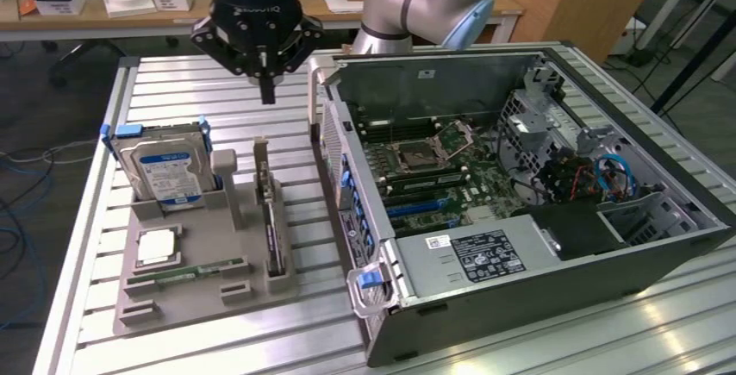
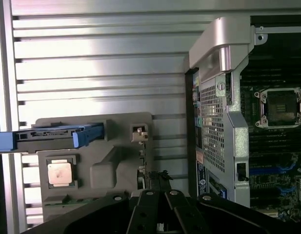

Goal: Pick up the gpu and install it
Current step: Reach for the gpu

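Hovering empty, jaws pressed together, the gripper hangs over the table. At its six o'clock in the exterior view, the gpu stands on edge, seemingly untouched, in the grey holder.

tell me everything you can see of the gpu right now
The gpu is a thin card standing on edge in a slot of the grey holder tray, seen nearly edge-on, so its faces barely show. Its edge looks dark, with a silver metal bracket rising at the far end. It sits between the upright hard drive and the open computer case. Only the tray touches it; the shut gripper hangs above its bracket end, apart.
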You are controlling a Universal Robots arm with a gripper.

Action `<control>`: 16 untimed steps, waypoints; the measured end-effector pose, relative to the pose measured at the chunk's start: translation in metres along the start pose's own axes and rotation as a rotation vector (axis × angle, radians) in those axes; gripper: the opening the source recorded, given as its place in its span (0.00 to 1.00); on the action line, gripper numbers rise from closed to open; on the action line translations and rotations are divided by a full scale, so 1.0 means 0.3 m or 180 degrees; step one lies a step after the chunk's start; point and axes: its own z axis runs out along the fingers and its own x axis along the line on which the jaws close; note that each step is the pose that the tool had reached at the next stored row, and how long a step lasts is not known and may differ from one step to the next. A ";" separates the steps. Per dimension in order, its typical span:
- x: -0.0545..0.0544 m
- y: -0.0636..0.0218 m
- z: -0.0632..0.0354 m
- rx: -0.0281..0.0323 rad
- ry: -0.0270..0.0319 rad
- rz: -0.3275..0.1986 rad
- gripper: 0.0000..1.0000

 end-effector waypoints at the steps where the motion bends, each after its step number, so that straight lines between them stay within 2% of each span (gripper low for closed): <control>1: 0.002 0.000 0.000 0.0000 0.0000 0.0000 0.11; 16: 0.032 -0.002 0.000 0.0000 0.0000 0.0000 0.11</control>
